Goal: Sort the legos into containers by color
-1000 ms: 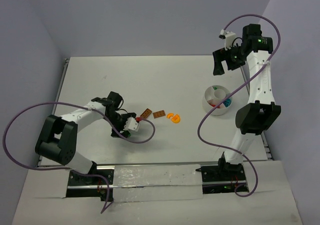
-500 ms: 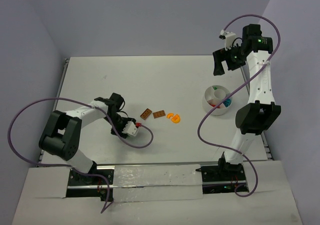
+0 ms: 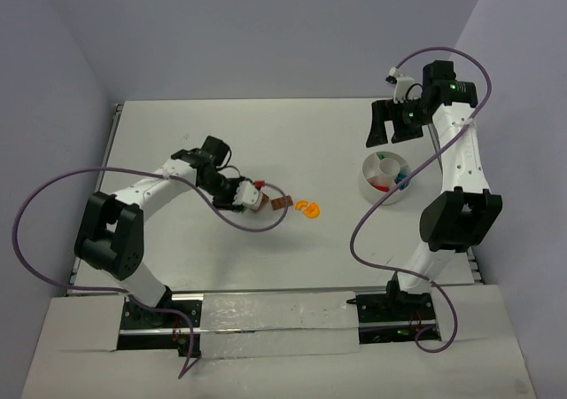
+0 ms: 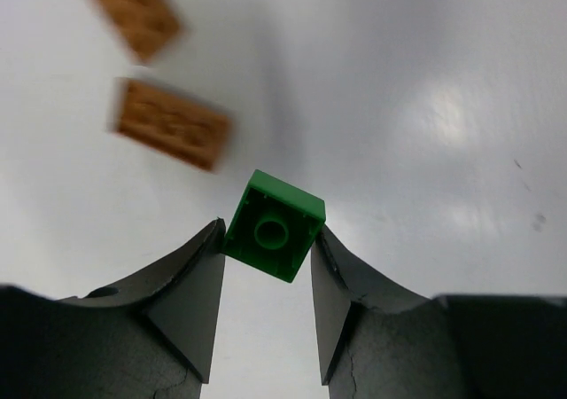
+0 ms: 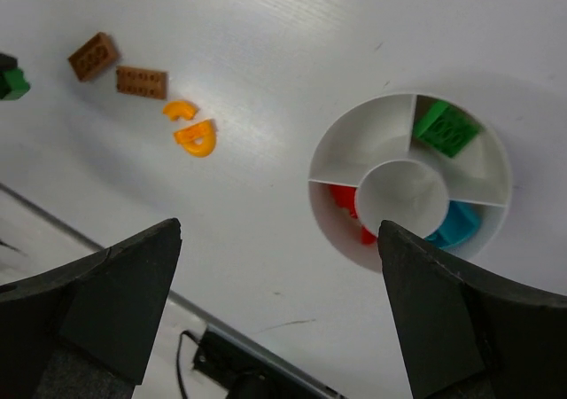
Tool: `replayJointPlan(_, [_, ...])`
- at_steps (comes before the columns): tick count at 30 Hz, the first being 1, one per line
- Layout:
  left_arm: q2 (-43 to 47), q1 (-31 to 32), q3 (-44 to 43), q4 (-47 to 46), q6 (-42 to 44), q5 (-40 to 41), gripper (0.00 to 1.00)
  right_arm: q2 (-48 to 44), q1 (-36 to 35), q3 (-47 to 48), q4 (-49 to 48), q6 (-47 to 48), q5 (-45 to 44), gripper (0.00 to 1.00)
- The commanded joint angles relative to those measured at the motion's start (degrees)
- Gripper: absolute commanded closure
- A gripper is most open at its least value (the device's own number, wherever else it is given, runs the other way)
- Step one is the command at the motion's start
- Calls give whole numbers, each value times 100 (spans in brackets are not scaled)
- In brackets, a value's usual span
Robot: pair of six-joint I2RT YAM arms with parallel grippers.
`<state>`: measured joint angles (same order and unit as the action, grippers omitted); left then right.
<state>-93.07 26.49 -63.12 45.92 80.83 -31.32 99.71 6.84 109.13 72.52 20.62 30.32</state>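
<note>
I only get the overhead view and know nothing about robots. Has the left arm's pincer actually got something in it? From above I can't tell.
Observer: Yes. Its wrist camera shows a small green brick pinched in the left pincer.
Operator: Is any green in the bowl yet?
Observer: Yes. The right wrist camera shows a green block lying in one wedge of the white bowl.
Operator: Is there a spare wedge?
Observer: Yes, there is an empty wedge right beside the green one.
</note>
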Motion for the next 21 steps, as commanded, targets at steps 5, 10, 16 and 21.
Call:
replayJointPlan(5, [-194, 640, -1976, -2456, -5406, 368, 100, -454, -112, -101, -441, -902, 1705, 0])
replayJointPlan(10, [-269, 1296, -2643, -2996, -6685, 1248, 100, -484, -392, -267, -394, -1042, 2323, 0])
replayJointPlan(16, [-1, 1922, -2319, -3556, -6852, 1866, 100, -576, -659, -472, -414, -1113, 2637, 0])
replayJointPlan(21, [-35, 2271, -2372, -3705, -6870, 2112, 100, -576, -1007, -568, -441, -1150, 2864, 1])
